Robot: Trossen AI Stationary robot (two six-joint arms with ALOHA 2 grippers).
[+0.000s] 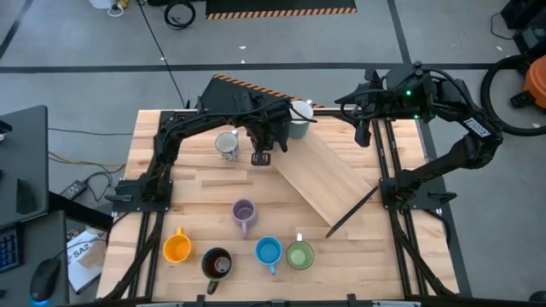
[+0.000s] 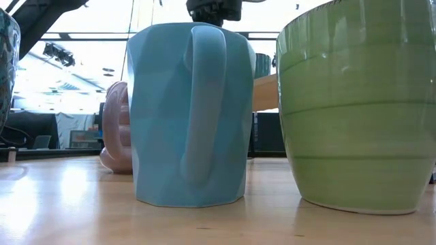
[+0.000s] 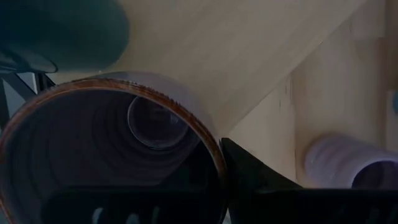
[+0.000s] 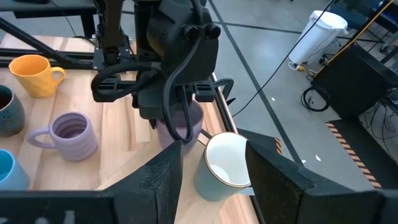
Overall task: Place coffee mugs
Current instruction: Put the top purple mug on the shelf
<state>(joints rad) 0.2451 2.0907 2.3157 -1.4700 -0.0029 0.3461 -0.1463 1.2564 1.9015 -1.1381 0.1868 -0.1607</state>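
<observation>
Left gripper hangs over the far middle of the worktop, closed on the rim of a lavender mug with one finger inside the cup (the left wrist view looks straight down into it). The mug sits at the upper end of the slanted board, just beside a pale teal mug. The right gripper waits above the far right corner with its fingers partly open and holding nothing. The step in hand looks like carrying this mug over to the others. Judging by the layout, the clear route runs between the board's edge and the speckled mug on the left. Lift straight up first so the base does not nudge the pale teal mug, which stands very close. Keep the cup level, since a rim pinch lets it swing. Near the front, the second lavender mug stands behind a loose row of orange mug, dark mug, blue mug and green mug. Choose a bare spot well apart from these and their handles, lower until the base rests flat, then release.
</observation>
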